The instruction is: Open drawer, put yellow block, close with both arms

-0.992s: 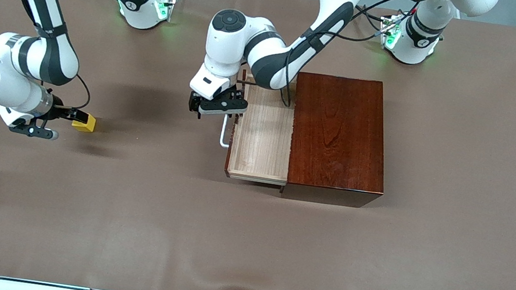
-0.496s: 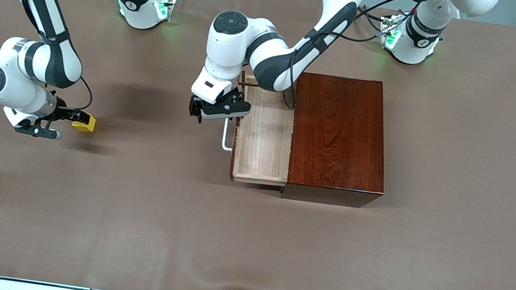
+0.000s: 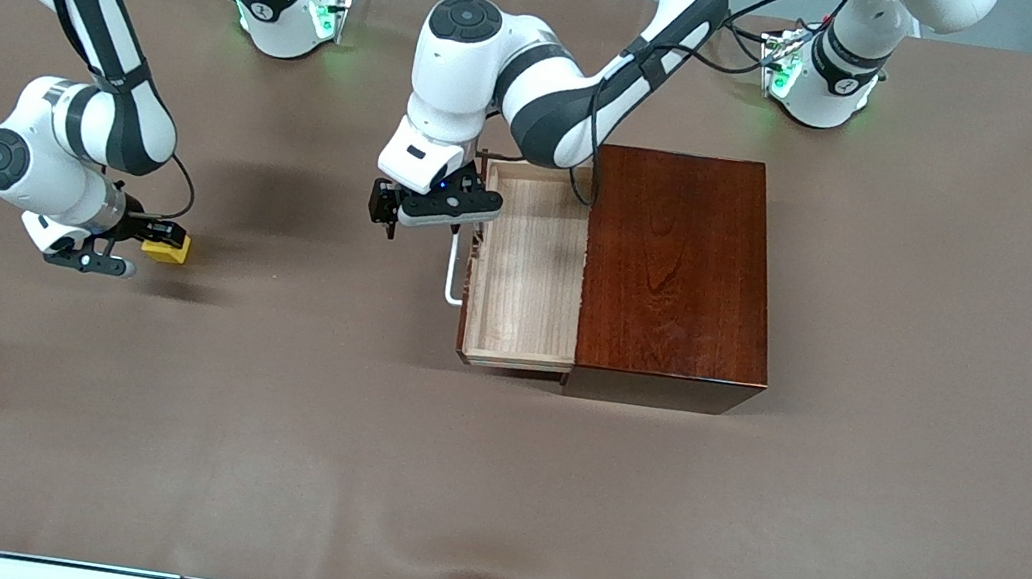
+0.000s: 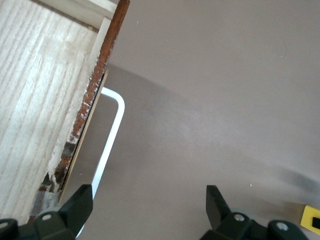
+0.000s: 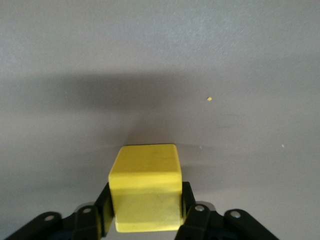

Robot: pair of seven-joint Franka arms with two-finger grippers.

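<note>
Now: drawer [image 3: 527, 266] is open, mid-tabletop | left gripper [image 3: 431, 209] spread, free above handle [image 3: 452, 270] | right gripper [image 5: 145, 212] pinches block [image 5: 145, 192] near right arm's tabletop edge | left to do: put block in, close drawer.

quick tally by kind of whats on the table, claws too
yellow block: 1
wooden box with an open drawer: 1
claws: 2, the left claw open by the handle, the right claw shut on the block
total: 4
</note>
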